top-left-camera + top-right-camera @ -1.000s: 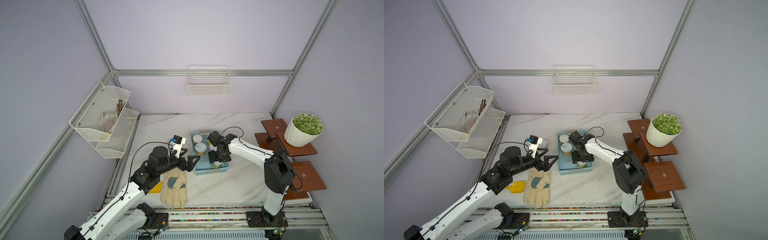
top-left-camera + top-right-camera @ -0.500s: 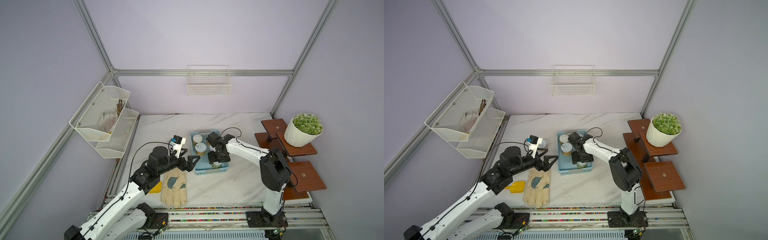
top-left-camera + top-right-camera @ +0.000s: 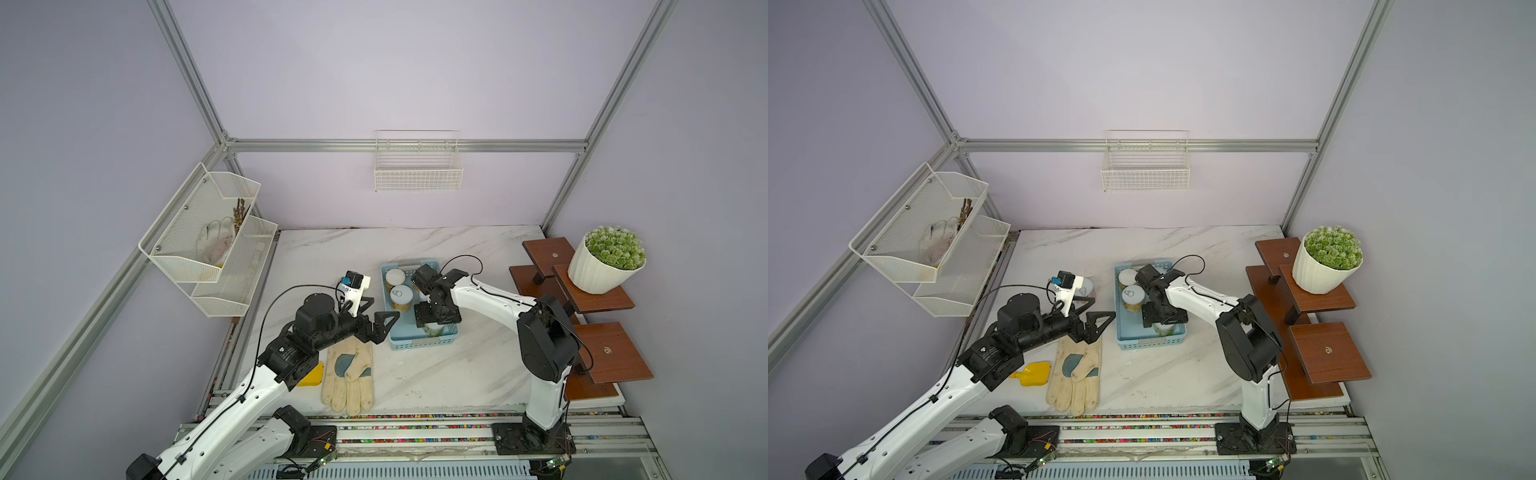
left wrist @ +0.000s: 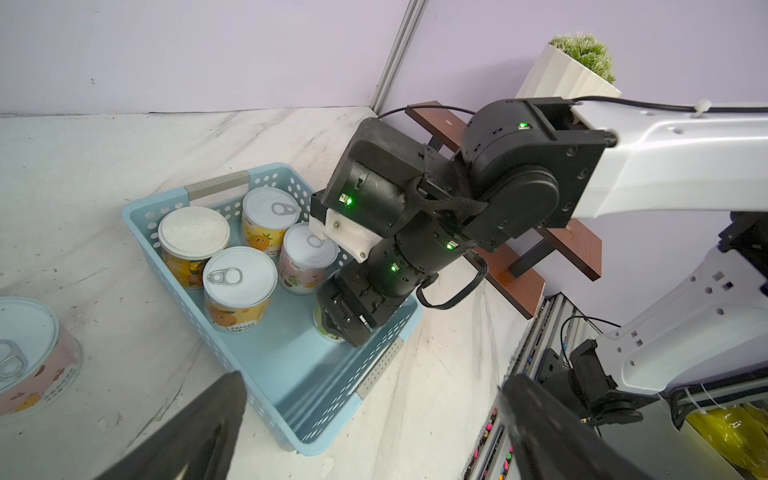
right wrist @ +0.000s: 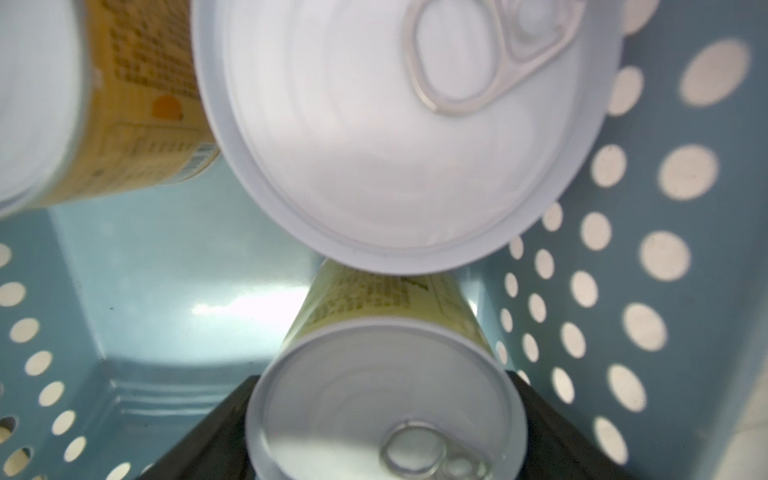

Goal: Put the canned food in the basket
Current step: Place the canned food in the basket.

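The light blue basket [image 3: 419,343] stands mid-table and holds several tins of canned food. My right gripper [image 3: 433,327] reaches down into its near end. A green-labelled tin [image 5: 386,399] stands between the two black fingers [image 5: 199,440]. The tin's rim hides whether the fingers press on it. Beside it are a pink tin [image 4: 309,249], an orange-labelled tin [image 4: 239,276], a yellow tin [image 4: 270,210] and a flat-lidded tin [image 4: 193,232]. One more pink tin [image 3: 1087,286] stands on the table left of the basket. My left gripper [image 3: 383,328] hovers open and empty by the basket's left side.
A cream work glove [image 3: 349,370] and a yellow scoop [image 3: 1034,374] lie under the left arm. Brown stepped shelves [image 3: 611,353] with a potted plant [image 3: 602,266] stand at the right. A white mesh rack [image 3: 208,241] hangs on the left wall and a wire basket [image 3: 417,166] on the back wall.
The right wrist has shifted slightly while staying low over the green tin in the basket's near end. The left arm has not moved.
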Controlling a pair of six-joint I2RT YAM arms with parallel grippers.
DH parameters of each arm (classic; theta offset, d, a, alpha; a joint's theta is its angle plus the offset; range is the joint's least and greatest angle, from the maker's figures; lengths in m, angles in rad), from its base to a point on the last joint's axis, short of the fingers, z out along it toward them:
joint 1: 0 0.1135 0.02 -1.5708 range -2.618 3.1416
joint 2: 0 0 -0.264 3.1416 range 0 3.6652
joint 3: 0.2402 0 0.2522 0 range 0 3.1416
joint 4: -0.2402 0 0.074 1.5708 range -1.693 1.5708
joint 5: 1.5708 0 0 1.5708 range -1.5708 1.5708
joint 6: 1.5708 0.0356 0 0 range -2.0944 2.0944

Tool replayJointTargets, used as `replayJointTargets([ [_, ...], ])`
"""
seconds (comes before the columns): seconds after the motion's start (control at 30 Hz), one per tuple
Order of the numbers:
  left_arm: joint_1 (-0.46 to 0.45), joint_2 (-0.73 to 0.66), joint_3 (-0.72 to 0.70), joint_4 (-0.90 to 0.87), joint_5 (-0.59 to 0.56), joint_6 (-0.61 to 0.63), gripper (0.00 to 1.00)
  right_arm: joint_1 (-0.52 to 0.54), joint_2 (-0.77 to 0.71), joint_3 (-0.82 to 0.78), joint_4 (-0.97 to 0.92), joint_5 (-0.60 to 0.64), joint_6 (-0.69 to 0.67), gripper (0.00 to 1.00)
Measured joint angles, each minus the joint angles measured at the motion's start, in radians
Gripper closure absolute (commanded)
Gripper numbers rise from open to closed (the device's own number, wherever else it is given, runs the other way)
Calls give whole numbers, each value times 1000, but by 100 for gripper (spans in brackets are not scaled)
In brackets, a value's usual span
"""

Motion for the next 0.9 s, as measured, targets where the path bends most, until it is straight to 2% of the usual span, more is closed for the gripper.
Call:
replayJointTargets([
  [0.5, 0, -9, 0, -10, -11, 0, 0, 6, -17, 20, -19, 4, 2, 3],
  [0.9, 0, -7, 0, -26, -16, 3, 0, 6, -275, -9, -59, 11, 3, 3],
])
